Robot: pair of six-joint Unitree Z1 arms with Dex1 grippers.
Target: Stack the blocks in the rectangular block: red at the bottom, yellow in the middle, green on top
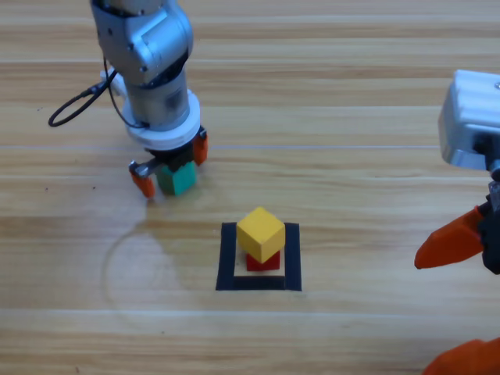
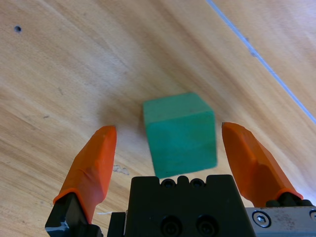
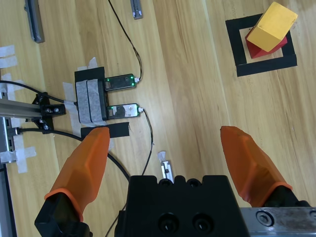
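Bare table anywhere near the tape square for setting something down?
Bare wood lies in front of the black tape square and between it and the right gripper. Inside, the yellow cube on the red cube fills it. The left gripper, straddling the teal-green cube, crowds the upper left.

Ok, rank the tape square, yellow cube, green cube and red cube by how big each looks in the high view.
1. Tape square, clearly largest.
2. Yellow cube.
3. Green cube, partly hidden between the left claw's open jaws, so this rank is unsure.
4. Red cube, mostly covered by the yellow one.
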